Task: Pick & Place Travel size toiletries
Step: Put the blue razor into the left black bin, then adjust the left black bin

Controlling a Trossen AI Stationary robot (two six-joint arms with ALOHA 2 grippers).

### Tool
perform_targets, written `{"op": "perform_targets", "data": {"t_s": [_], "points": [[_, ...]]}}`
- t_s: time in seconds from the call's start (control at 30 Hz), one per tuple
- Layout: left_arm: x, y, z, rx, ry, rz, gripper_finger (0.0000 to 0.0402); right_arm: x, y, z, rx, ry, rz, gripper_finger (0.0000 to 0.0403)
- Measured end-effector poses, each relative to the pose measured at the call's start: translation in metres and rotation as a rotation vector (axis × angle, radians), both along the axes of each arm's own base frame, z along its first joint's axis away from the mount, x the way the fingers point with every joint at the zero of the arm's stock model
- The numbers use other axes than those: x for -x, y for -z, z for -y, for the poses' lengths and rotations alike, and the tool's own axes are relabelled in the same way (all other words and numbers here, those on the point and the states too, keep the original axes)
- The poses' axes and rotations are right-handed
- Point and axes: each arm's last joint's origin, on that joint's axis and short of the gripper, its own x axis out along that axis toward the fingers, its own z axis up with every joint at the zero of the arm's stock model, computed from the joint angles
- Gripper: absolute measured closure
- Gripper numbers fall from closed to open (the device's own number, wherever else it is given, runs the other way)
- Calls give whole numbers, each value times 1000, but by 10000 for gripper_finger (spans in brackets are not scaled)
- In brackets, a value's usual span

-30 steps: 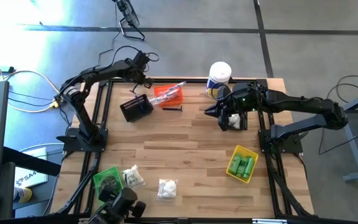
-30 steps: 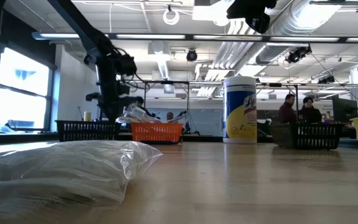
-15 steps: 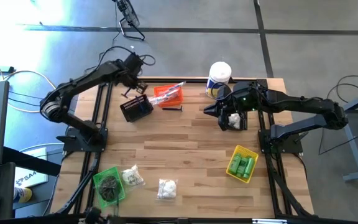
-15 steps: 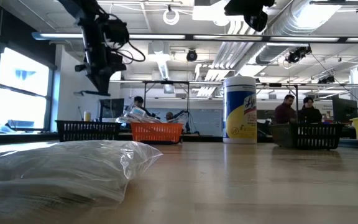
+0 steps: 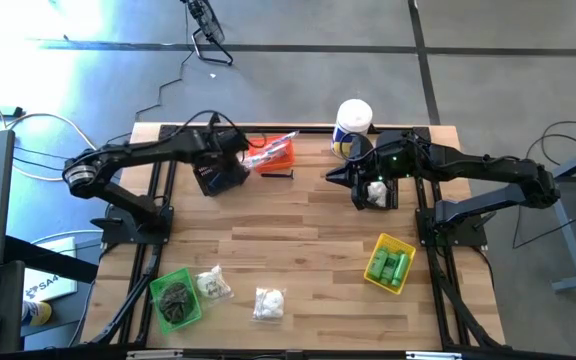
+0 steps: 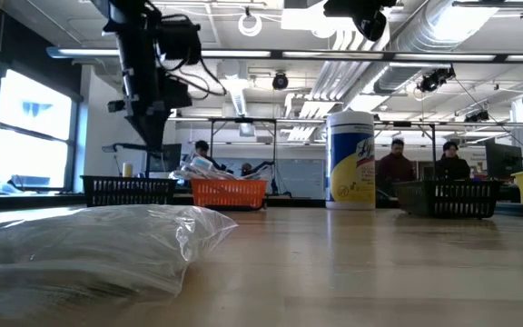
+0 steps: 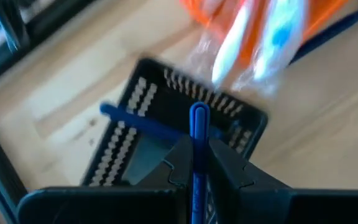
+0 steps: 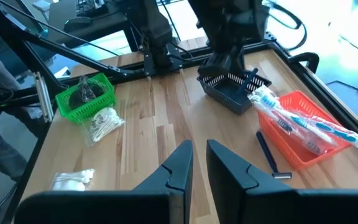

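From above, the left gripper (image 5: pixel 230 152) hangs over the small black mesh bin (image 5: pixel 219 176); the right gripper (image 5: pixel 360 186) waits near the tall white canister (image 5: pixel 352 122). In the left wrist view its fingers pinch a thin blue-handled stick (image 7: pixel 197 143) above that bin. Released off-centre, I reckon it could catch the rim and tip out. The right gripper's fingers look slightly parted, empty.

Two dark six-joint arms are mounted on black frame rails at the table sides. A green light is seen on the right arm (image 5: pixel 398 158); black cables are looped along the left arm (image 5: pixel 148 152). Fingers (image 8: pixel 173 171) are dark and tapered
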Motion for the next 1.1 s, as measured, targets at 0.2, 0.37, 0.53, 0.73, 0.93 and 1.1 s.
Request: {"op": "perform_targets", "data": {"t_s": [0.2, 0.37, 0.53, 0.73, 0.93, 1.1], "points": [[6, 30, 1, -18, -9, -26, 377, 0, 0, 0, 2, -1, 1, 365], [5, 37, 0, -52, 21, -11, 377, 0, 0, 0, 3, -1, 5, 365], [4, 36, -1, -68, 59, -16, 364, -1, -2, 0, 6, 2, 18, 365], [4, 36, -1, -90, 125, -61, 317, -1, -2, 0, 7, 2, 25, 365], [4, 36, -1, -105, 118, -64, 264, -1, -2, 0, 7, 2, 25, 365], [2, 32, -2, -105, 79, -31, 245, -1, -2, 0, 12, 0, 25, 365]]}}
